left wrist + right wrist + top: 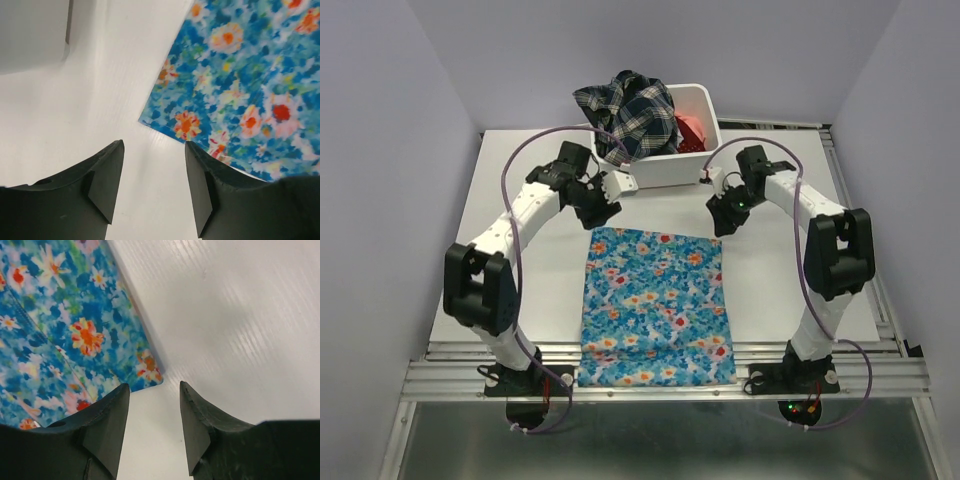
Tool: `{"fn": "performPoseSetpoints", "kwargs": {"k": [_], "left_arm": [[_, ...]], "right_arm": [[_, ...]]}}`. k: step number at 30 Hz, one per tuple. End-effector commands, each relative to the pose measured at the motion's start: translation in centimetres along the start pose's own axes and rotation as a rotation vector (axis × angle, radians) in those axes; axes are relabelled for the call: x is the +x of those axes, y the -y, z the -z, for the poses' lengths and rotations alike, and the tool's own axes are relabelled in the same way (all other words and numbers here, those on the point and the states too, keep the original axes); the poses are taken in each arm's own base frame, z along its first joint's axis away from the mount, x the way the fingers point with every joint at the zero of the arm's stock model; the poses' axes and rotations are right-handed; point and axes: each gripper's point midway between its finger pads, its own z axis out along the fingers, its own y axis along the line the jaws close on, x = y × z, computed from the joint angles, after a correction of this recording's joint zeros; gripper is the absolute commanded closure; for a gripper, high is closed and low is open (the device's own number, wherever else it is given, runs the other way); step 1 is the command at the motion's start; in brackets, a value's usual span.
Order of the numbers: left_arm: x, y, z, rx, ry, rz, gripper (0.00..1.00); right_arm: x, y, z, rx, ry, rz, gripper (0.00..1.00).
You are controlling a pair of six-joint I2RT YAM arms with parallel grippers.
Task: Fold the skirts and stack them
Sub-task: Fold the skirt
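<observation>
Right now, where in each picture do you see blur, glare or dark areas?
Top external: even light, sharp, the blue floral skirt clear. Left wrist: the skirt's print is soft, the left pincer dark with little detail. Right wrist: pale glare streaks on the table, and the skirt's edge is blurred.

The blue floral skirt is showing soft matt cloth; the white table is looking smooth, finely ribbed, faintly shiny; the left gripper is showing matt black plastic
</observation>
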Motion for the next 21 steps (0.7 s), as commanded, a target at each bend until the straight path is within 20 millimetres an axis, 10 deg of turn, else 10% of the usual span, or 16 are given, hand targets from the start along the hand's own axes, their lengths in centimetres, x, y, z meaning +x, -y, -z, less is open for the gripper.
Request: {"fn": "performPoseSetpoints", "kwargs": {"k": [1, 9, 21], "left_arm": [[1.5, -2.8, -2.2, 0.034, -0.023, 0.022, 0.38], [3.0, -7.3, -5.3, 0.010, -0.027, 0.037, 0.41], [6.8, -4.4, -9.3, 0.131, -0.077, 0.029, 0.44]], "right_arm": [[-1.9, 1.1, 0.1, -0.024, 0.054, 0.067, 0.50], [0.5, 1.8, -3.7, -0.108, -0.006, 0.041, 0.49], [1.8, 1.8, -5.5, -0.140, -0.021, 0.037, 0.58]]}}
